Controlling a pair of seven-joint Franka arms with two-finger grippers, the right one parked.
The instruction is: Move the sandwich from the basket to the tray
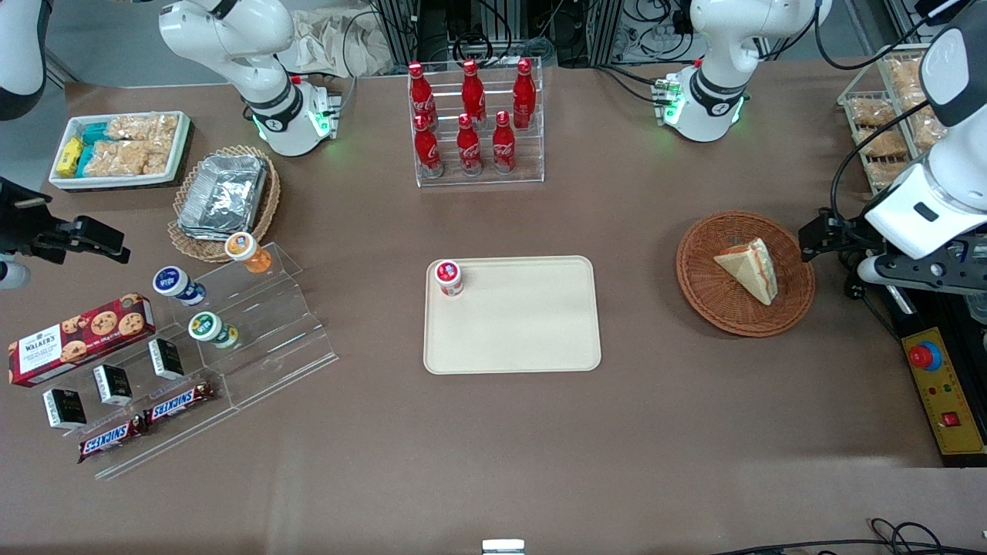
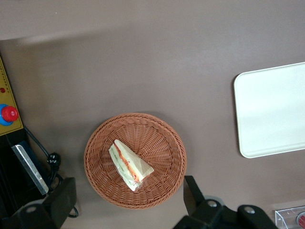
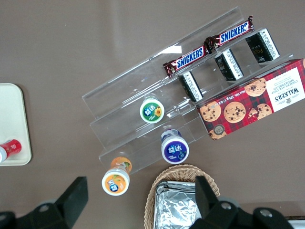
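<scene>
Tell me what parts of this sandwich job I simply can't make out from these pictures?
- Gripper: above the basket; in the wrist view the frame edge cuts off the finger bases, and in the front view the fingertips are too dark to separate.
- Sandwich: its underside is hidden against the basket weave, and the filling layers are too small to name.
- Tray: cut off by the wrist view's edge.
- Red-capped cup on the tray: label too small to read.

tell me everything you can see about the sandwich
The sandwich is a triangular wedge of pale bread, with red, orange and green filling showing along its cut edge, apparently in clear wrap. It lies on its side in the round reddish-brown wicker basket, touching only the weave. The gripper hangs open above the basket, not touching the sandwich. The tray lies in the middle of the table.
</scene>
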